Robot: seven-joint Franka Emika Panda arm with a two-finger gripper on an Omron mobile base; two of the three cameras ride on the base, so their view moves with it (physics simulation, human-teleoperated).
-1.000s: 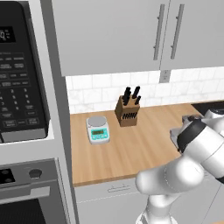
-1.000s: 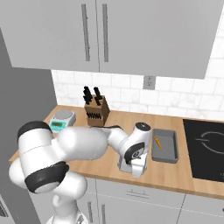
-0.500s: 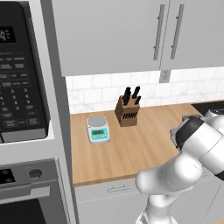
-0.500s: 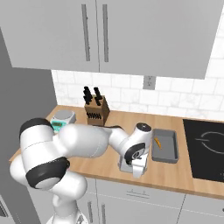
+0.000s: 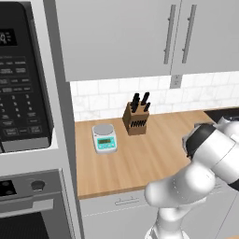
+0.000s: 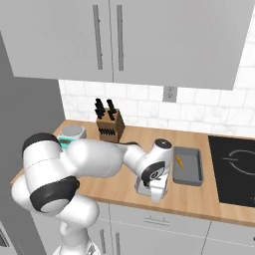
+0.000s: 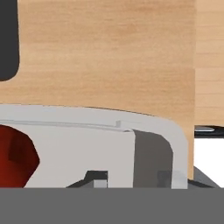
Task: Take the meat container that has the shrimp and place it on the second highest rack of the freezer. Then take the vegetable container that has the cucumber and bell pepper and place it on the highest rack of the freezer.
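Your pincer [image 6: 155, 191] hangs low at the wooden bench's [image 6: 114, 184] front edge; you cannot tell how far apart its jaws stand. Just right of it lies the dark-grey tray [image 6: 188, 166], long axis running away from you, holding the shrimp [image 6: 179, 163]. Behind-left stand a knife block [image 6: 109, 125] and scale [image 5: 103, 137]. Close up, a pale bin's rim [image 7: 131, 122] and something red [image 7: 15, 155], perhaps the bell pepper, are cropped.

The worktop [image 6: 124, 187] is light wood with fine grain. On it sit a dark-grey tray [image 6: 188, 166] holding an orange-pink shrimp [image 6: 180, 162], a brown knife block [image 5: 136, 121] with black handles, and a white scale [image 5: 104, 137] with a teal display. A pale bin [image 7: 131, 140] holds a deep red bell pepper [image 7: 15, 155]. Wall tiles [image 5: 107, 100] are white; cabinets [image 6: 124, 40] are light grey.
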